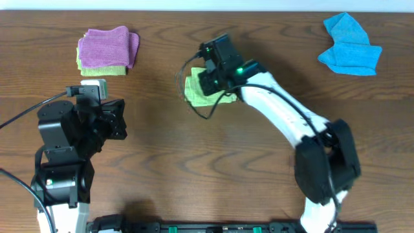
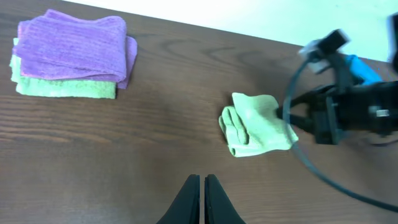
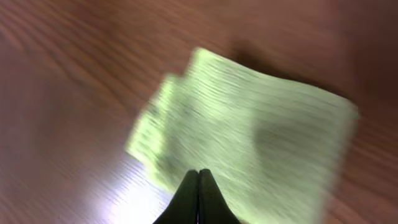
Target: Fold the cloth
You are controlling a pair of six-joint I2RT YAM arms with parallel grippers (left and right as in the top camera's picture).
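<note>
Your lime-green, finely ribbed microfiber cloth [image 1: 195,91] lies on a dark brown table [image 1: 162,162] with a streaky wood grain. To the left of that cloth in the overhead view, a purple ribbed folded towel [image 1: 107,46] sits on a paler green folded towel [image 1: 103,69]. Far to the cloth's right is a bright blue crumpled cloth [image 1: 349,46]. Above the lime cloth, your right arm [image 1: 284,110] is white with black joints and a green light. Your left arm [image 1: 65,136] is black.
</note>
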